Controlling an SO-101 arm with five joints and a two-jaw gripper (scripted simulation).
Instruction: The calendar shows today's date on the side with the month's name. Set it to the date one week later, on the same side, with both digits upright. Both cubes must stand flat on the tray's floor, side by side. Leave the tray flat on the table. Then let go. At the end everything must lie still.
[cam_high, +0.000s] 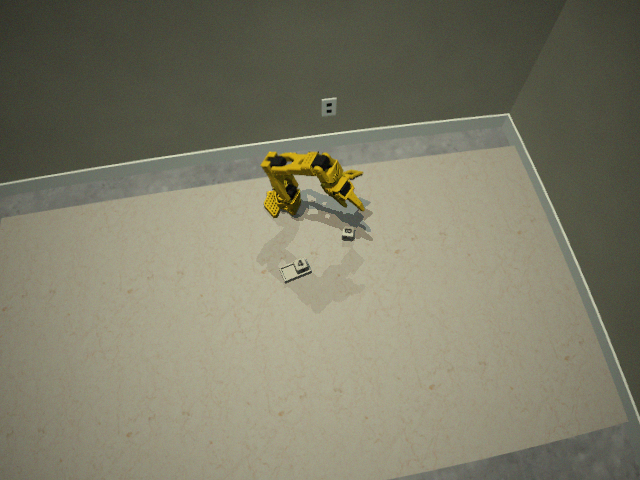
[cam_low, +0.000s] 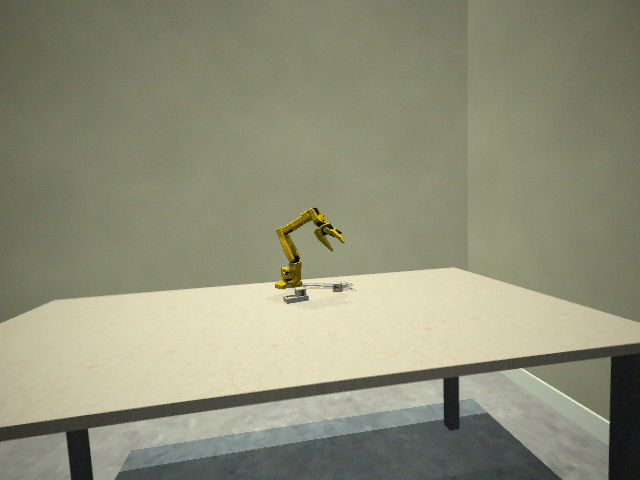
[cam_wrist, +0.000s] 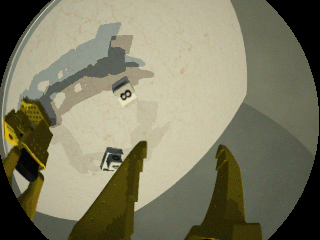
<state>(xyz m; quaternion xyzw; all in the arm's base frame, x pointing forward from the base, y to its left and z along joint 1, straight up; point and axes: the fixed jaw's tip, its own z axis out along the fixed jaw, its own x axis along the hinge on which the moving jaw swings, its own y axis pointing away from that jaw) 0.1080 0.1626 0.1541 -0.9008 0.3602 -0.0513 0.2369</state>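
Yellow, hard-edged fingers make up the gripper (cam_high: 354, 207) (cam_low: 337, 245) (cam_wrist: 182, 146); they stand spread with nothing between them, raised above the table (cam_high: 413, 310) (cam_low: 310, 335) (cam_wrist: 200, 50). In the top view the loose cube (cam_high: 347, 237) (cam_low: 337, 287) (cam_wrist: 125, 94) lies near six o'clock from the fingertips, flat on the tabletop and outside the tray (cam_high: 288, 272) (cam_low: 289, 299) (cam_wrist: 104, 165). It was probably put there to free its slot and allow a turn to another face; the wrist view shows an 8 on it.

Farther out, towards eight o'clock from that cube, the shallow, pale tray rests flat. The other cube (cam_high: 301, 265) (cam_low: 300, 291) (cam_wrist: 116, 159) occupies its three o'clock end, a 4 uppermost, leaving the nine o'clock end for its partner. Both blocks are whitish and sharp-cornered, with dark numerals; the tabletop is beige with faint reddish veining. The perforated yellow base (cam_high: 270, 204) (cam_low: 279, 285) (cam_wrist: 34, 109) sits at nine o'clock from the gripper. The front digits are too small to read, so today's date stays uncertain; regrasping squarely looks like the next need.
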